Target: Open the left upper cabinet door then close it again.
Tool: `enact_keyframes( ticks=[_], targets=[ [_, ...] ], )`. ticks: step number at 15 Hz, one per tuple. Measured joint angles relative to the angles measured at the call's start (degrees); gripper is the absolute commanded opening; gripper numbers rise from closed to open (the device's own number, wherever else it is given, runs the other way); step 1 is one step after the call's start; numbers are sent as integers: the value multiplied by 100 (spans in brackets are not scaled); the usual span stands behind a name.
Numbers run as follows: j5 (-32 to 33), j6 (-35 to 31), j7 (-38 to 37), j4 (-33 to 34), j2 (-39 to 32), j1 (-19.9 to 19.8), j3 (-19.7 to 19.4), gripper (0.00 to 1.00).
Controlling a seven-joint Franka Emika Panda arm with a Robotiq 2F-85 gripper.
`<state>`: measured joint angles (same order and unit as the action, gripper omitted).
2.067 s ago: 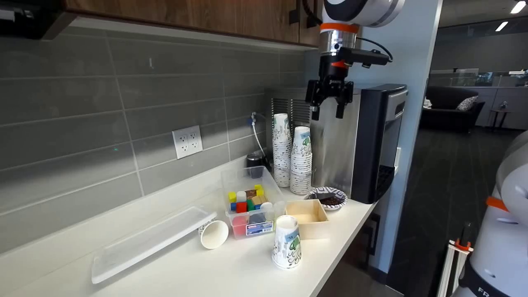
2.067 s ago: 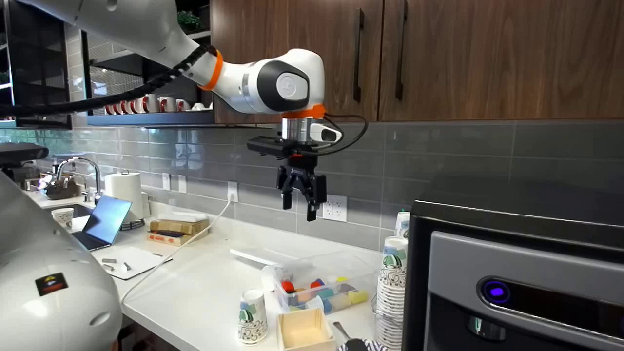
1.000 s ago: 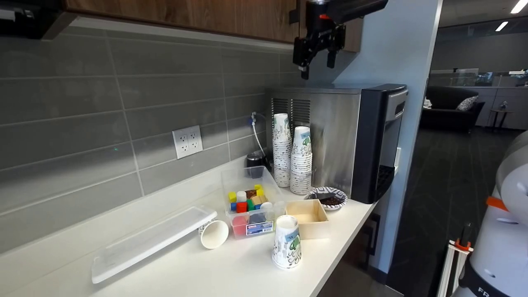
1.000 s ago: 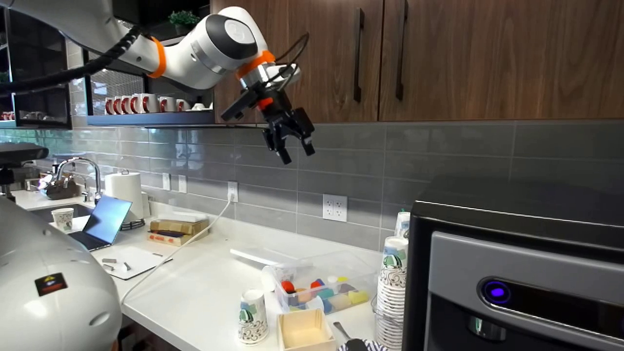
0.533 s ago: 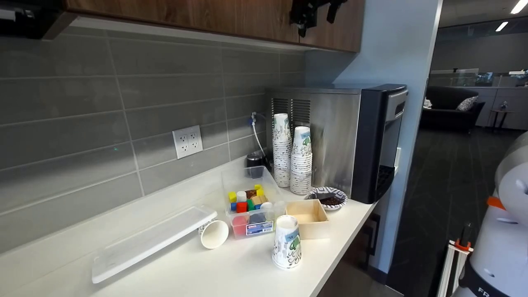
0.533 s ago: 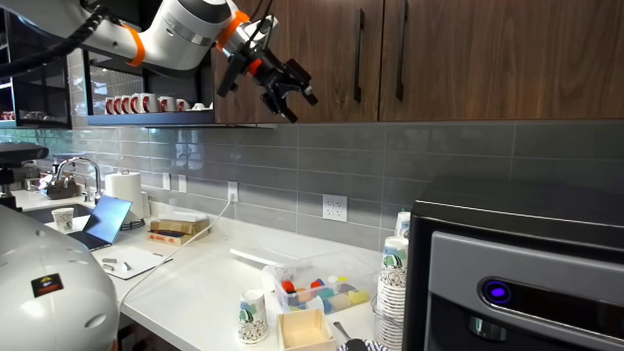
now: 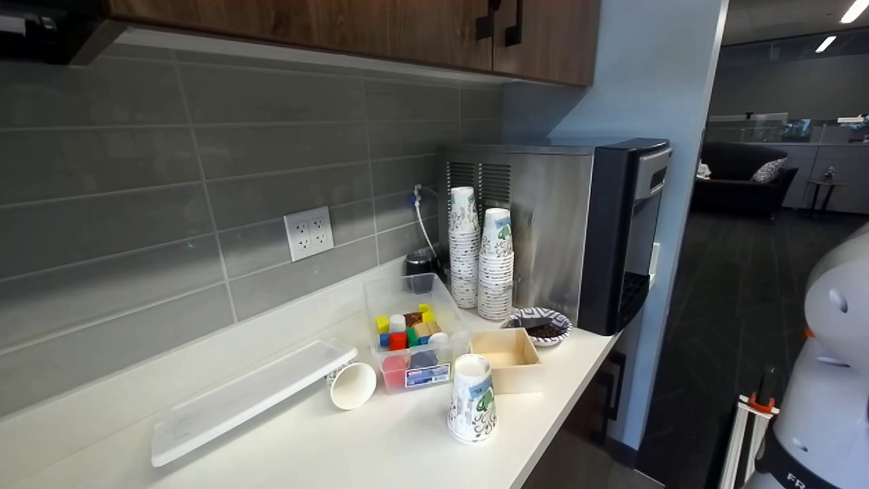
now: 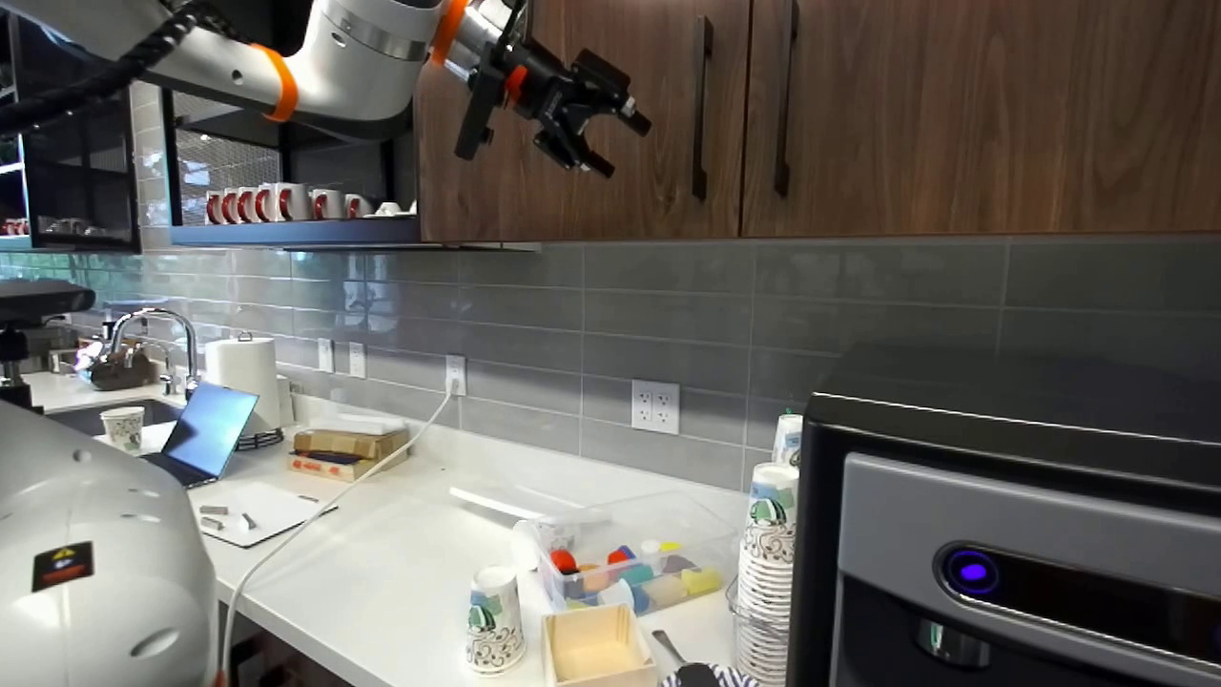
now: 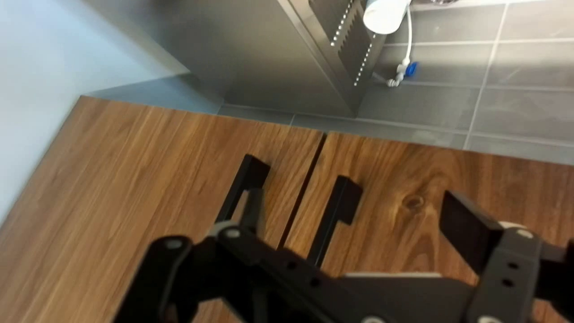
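The left upper cabinet door point(image 8: 610, 57) is shut, brown wood-grain, with a dark vertical bar handle point(image 8: 701, 105) by its right edge. In an exterior view, the door point(image 7: 305, 30) shows only its lower part, with the handle's lower end point(image 7: 485, 27). My gripper point(image 8: 620, 145) is open and empty, tilted toward the door, left of the handle and apart from it. In the wrist view, upside down, the door point(image 9: 403, 179) is on the right. Its handle point(image 9: 334, 215) appears between the open fingers point(image 9: 354, 211), its other end hidden behind the gripper.
The right door point(image 8: 954, 114) with its own bar handle point(image 8: 787, 95) adjoins. Below are an ice machine point(image 7: 543, 224), cup stacks point(image 7: 495, 285), a clear bin point(image 7: 428, 375) of blocks, a wooden box point(image 7: 519, 377) and a cup point(image 7: 473, 404). A mug shelf point(image 8: 296, 232) is at left.
The arm has risen from above the counter to the cabinet's height. The gripper has tilted from pointing down toward the door and lately moved up and toward the handle. It stayed open.
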<state>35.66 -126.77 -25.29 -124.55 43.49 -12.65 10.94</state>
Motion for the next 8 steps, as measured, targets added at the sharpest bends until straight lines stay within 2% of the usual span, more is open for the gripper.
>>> enact_keyframes(
  ticks=[8],
  targets=[
    [905, -1232, -613, 158, -153, -623, 67, 100]
  ],
)
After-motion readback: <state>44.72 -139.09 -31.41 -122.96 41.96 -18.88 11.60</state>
